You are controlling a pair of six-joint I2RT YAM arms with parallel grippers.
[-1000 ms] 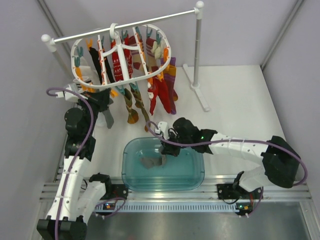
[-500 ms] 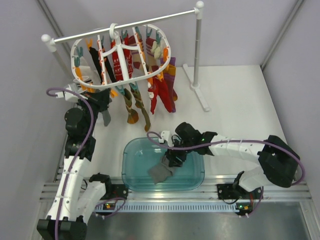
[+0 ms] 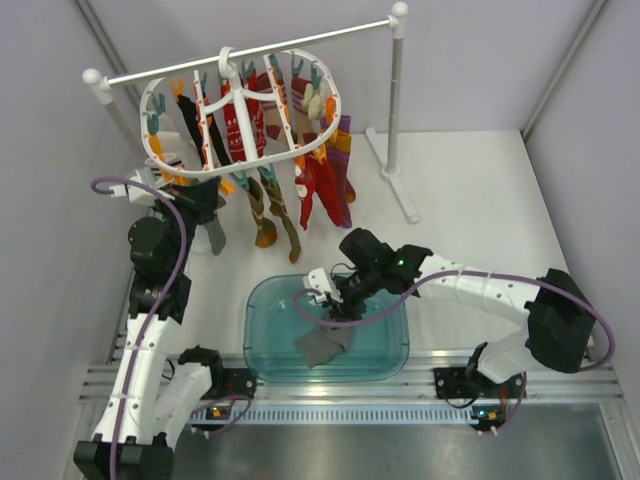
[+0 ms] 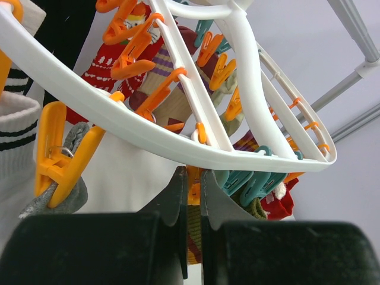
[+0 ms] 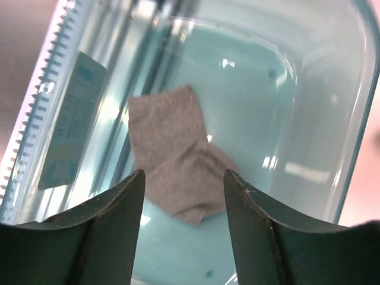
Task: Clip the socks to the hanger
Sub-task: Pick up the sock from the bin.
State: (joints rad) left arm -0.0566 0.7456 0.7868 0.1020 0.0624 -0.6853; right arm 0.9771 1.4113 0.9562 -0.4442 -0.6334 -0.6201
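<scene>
The white oval hanger (image 3: 240,110) hangs from the rail, its orange and teal clips dangling. One grey sock (image 3: 213,236) hangs at its near left edge; in the left wrist view an orange clip pinches this grey sock (image 4: 62,190) under the hanger frame (image 4: 148,127). My left gripper (image 3: 204,196) sits just below the frame, and this left gripper (image 4: 191,184) is shut. A second grey sock (image 3: 322,345) lies crumpled in the teal bin. My right gripper (image 3: 335,302) hovers above it. Seen from the wrist, the right gripper (image 5: 184,196) is open over the sock (image 5: 175,157), apart from it.
The clear teal bin (image 3: 395,365) sits at the near table edge between the arm bases, its wall (image 5: 332,107) close beside my right fingers. Red socks (image 3: 325,190), striped socks (image 3: 265,215) and a black one hang from the hanger. The white rail stand (image 3: 395,90) rises behind.
My right gripper has opened and let go of the grey sock, which now lies near the bin's front. The gripper has shifted a little. The left arm has not moved.
</scene>
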